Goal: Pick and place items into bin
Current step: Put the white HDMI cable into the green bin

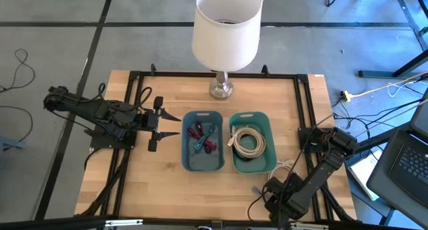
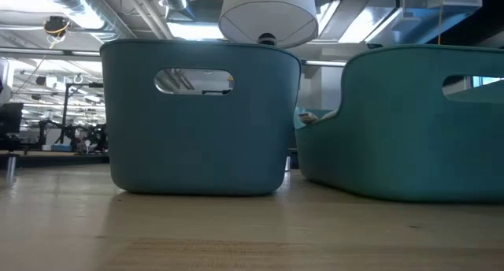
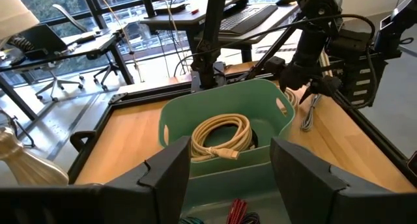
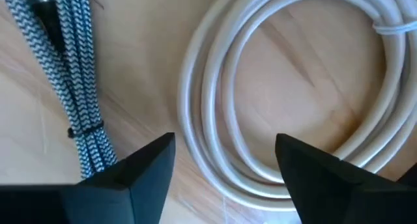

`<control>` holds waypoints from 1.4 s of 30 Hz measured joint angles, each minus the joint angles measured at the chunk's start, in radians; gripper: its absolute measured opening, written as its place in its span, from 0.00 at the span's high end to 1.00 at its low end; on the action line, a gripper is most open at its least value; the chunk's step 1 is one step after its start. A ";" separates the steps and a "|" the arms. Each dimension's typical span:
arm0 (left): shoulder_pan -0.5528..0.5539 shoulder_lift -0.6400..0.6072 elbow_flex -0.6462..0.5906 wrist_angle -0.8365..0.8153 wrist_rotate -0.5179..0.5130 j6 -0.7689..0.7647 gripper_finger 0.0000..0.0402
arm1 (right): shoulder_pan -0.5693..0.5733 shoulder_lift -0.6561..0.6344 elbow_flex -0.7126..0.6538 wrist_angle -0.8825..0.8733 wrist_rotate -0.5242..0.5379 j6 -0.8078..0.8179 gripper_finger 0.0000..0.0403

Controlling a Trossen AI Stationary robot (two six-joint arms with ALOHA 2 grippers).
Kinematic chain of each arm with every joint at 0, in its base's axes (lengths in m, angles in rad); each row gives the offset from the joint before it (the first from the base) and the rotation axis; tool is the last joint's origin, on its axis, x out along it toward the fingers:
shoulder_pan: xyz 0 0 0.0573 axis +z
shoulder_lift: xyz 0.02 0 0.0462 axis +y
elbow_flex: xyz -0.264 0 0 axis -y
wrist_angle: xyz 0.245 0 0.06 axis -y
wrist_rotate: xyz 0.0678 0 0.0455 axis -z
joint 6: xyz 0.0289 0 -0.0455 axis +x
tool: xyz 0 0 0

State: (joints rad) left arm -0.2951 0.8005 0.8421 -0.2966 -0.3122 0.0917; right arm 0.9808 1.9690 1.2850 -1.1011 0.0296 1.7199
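Observation:
My left gripper (image 1: 156,123) (image 3: 228,160) is open and hovers at the left of the blue bin (image 1: 202,156) (image 2: 197,121), which holds red, purple and teal strap pieces (image 1: 202,138). The teal bin (image 1: 252,164) (image 3: 221,107) beside it holds a coiled white cable (image 1: 248,142) (image 3: 220,136). My right gripper (image 4: 225,160) (image 1: 279,183) is open, pointing down over another white cable coil (image 4: 215,113) (image 1: 285,166) that lies flat on the table near the teal bin's right near corner. Its fingers touch nothing. A black-and-white braided cable (image 4: 71,74) lies next to that coil.
A white-shaded lamp (image 1: 226,29) stands on its metal foot (image 1: 221,89) at the table's far edge, behind the bins. A black frame (image 1: 304,103) runs around the tabletop. Bare wood (image 1: 167,190) shows near the table's near left side. A laptop (image 1: 408,156) sits off the table's right.

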 joint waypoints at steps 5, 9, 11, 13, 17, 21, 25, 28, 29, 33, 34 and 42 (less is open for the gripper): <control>0.000 0.000 0.000 0.000 0.000 0.000 0.49 | -0.011 0.000 0.000 -0.008 0.000 -0.015 0.38; 0.000 0.000 0.000 0.000 0.000 0.000 0.49 | -0.010 0.000 0.000 -0.007 0.000 -0.004 0.52; 0.000 0.000 0.000 0.000 0.000 0.000 0.49 | -0.010 0.000 0.000 -0.004 0.000 0.010 0.62; 0.000 0.000 0.000 0.000 0.000 0.000 0.49 | -0.010 0.000 0.000 0.002 0.000 0.026 0.72; 0.000 0.000 0.000 0.000 0.000 0.000 0.49 | -0.010 0.000 0.000 -0.002 -0.001 0.029 0.94; 0.000 0.000 0.000 0.000 0.000 0.000 0.49 | -0.010 0.000 0.000 -0.015 -0.005 0.061 0.98; 0.000 0.000 0.000 0.000 0.000 0.000 0.49 | -0.010 0.000 0.000 -0.019 -0.010 0.080 0.99; 0.000 0.000 0.000 0.000 0.000 0.000 0.49 | -0.009 0.000 0.011 -0.025 -0.042 0.083 1.00; 0.000 0.000 0.000 0.000 0.000 0.000 0.49 | -0.009 0.000 0.018 -0.036 -0.052 0.083 1.00; 0.000 0.000 0.000 0.000 0.000 0.000 0.49 | -0.009 0.000 0.092 -0.148 -0.053 0.084 1.00; 0.000 0.000 0.000 0.000 0.000 0.000 0.49 | -0.008 0.000 0.115 -0.185 -0.053 0.089 1.00; 0.000 0.000 0.000 0.000 0.000 -0.001 0.49 | 0.010 0.000 0.360 -0.468 0.026 0.117 1.00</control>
State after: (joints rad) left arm -0.2948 0.8001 0.8421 -0.2970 -0.3119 0.0906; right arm 0.9907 1.9690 1.6448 -1.5689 0.0557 1.8366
